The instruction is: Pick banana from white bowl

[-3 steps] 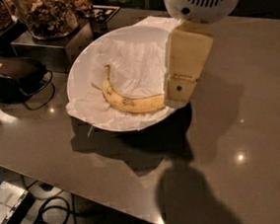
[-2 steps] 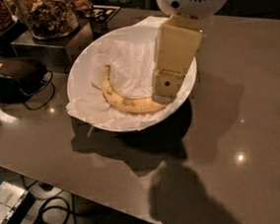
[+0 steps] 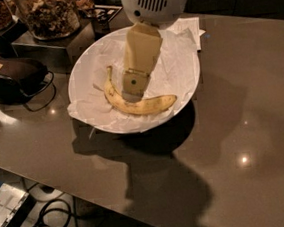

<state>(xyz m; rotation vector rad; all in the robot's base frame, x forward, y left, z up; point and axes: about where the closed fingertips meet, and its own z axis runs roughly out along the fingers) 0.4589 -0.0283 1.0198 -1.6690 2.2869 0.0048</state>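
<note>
A curved yellow banana (image 3: 141, 104) with brown speckles lies in the white bowl (image 3: 190, 88), which is lined with crumpled white paper and stands on the brown table. My gripper (image 3: 131, 94) hangs down from the white arm housing (image 3: 157, 2) into the bowl, its tip just above the middle of the banana. Its cream-coloured body hides part of the bowl's paper behind it.
A black case with a cable (image 3: 9, 75) lies left of the bowl. Glass jars of food (image 3: 47, 14) stand on a metal box at the back left. A white paper sheet (image 3: 189, 26) lies behind the bowl. The table edge runs along the lower left, with cables on the floor (image 3: 57, 219).
My gripper has moved left across the bowl, from over the banana's right end to above its middle. The banana and bowl have not moved.
</note>
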